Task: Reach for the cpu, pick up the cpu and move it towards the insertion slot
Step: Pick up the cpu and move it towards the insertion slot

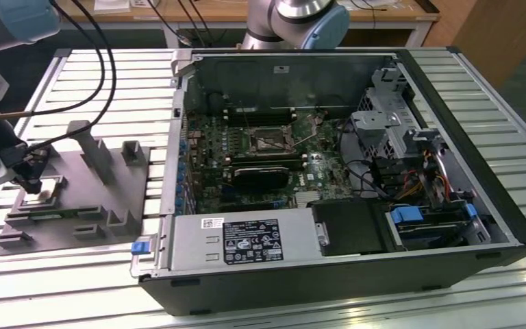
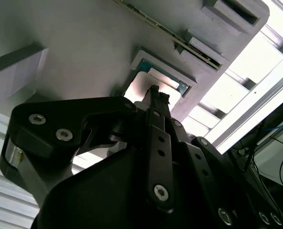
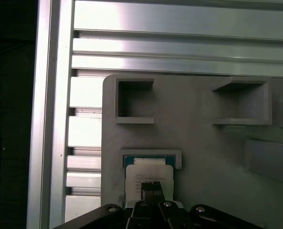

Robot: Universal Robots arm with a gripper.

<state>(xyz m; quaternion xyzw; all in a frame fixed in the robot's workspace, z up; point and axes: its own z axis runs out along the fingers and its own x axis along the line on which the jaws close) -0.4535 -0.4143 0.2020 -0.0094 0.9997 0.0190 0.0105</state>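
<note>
— Now, exterior view: where is my gripper (image 1: 31, 184)?
— Over the grey fixture plate (image 1: 71, 229), near its edge at the exterior view's left, directly above the cpu (image 1: 42, 199) in its pocket. The insertion slot (image 1: 268, 142) sits mid-motherboard inside the open case (image 1: 446, 226), well apart from the plate.
— Second wrist view: my fingertips (image 2: 155, 95) read as drawn close together, poised over the cpu (image 2: 167, 78). I cannot confirm contact.
— First wrist view?
— The gripper (image 3: 152, 190) is narrow and centred over the cpu (image 3: 148, 171), which lies flat in the pocket. Nothing is held.
— Then I judge the reach nearly complete and the pick not begun. A grasp calls for jaws widened to the chip's edges, then a level lift clear of the pocket walls.
</note>
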